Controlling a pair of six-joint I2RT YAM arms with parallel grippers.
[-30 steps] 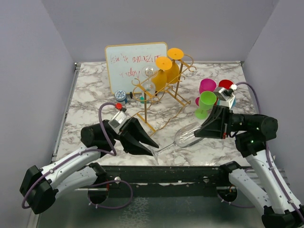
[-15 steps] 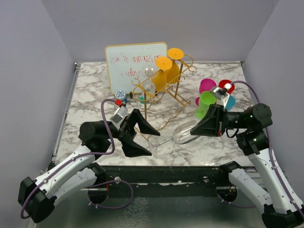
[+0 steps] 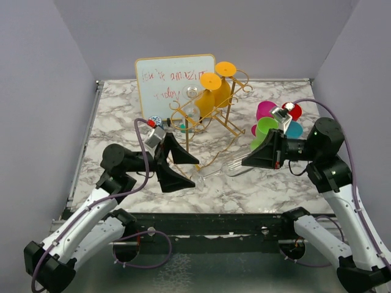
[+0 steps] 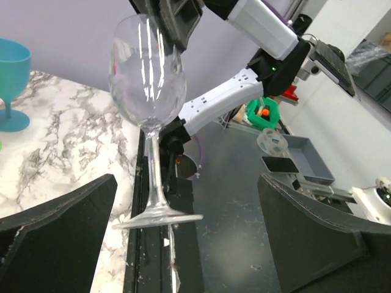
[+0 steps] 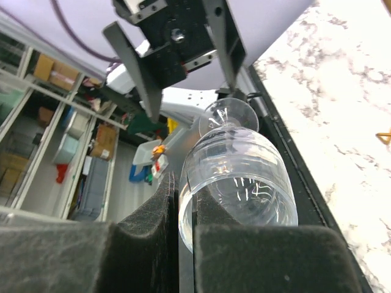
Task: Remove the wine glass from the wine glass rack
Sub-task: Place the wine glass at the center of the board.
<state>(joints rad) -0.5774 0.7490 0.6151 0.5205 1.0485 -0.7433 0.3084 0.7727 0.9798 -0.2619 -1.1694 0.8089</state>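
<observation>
A clear wine glass [image 3: 227, 166] hangs sideways over the table's front middle, its foot toward the left arm. My right gripper [image 3: 249, 161] is shut on the wall of its bowl [image 5: 239, 177], one pad inside the rim and one outside [image 5: 185, 244]. My left gripper [image 3: 181, 170] stands wide open around the foot [image 4: 157, 216] without touching it; its fingers [image 4: 58, 238] sit far apart on either side. The gold wire wine glass rack [image 3: 211, 125] stands at the back middle and carries two orange glasses [image 3: 211, 93] and a clear one [image 3: 193, 96].
A whiteboard [image 3: 175, 82] with red writing leans behind the rack. Coloured plastic goblets [image 3: 267, 126] cluster at the right behind my right gripper; a teal one [image 4: 10, 72] shows in the left wrist view. A small round object [image 3: 154, 122] lies left of the rack. The table's front edge [image 3: 201, 210] runs just below both grippers.
My left gripper has opened and let go of the glass's foot, drawing back a little. The right arm has moved the glass down and slightly back, still holding the bowl.
</observation>
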